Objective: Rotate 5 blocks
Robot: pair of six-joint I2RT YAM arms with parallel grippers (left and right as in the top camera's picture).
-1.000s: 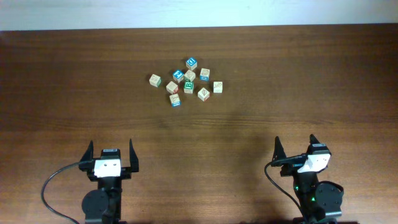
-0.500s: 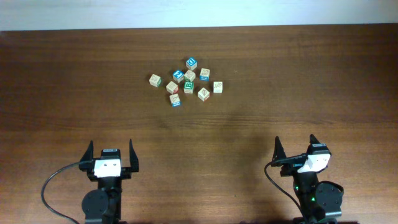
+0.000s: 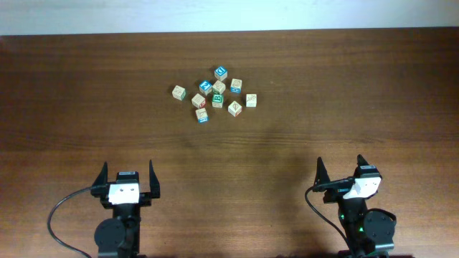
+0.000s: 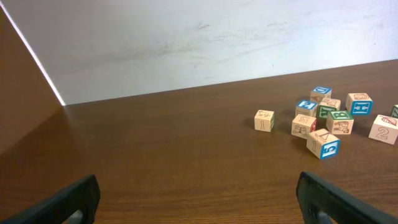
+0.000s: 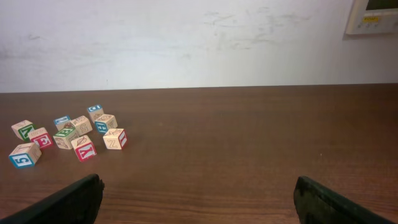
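My alphabet blocks [image 3: 215, 97] sit clustered upper-middle of the desk [image 3: 373, 86], well apart from both wide-open, empty jaws, slightly nearer my left arm [image 3: 123, 193].

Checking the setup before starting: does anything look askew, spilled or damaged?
Nothing stands out. The blocks sit in a loose huddle on the far side of the table, each turned a different way, none visibly damaged. One block lies a little apart, left of the rest. The left gripper and right gripper are open and empty.
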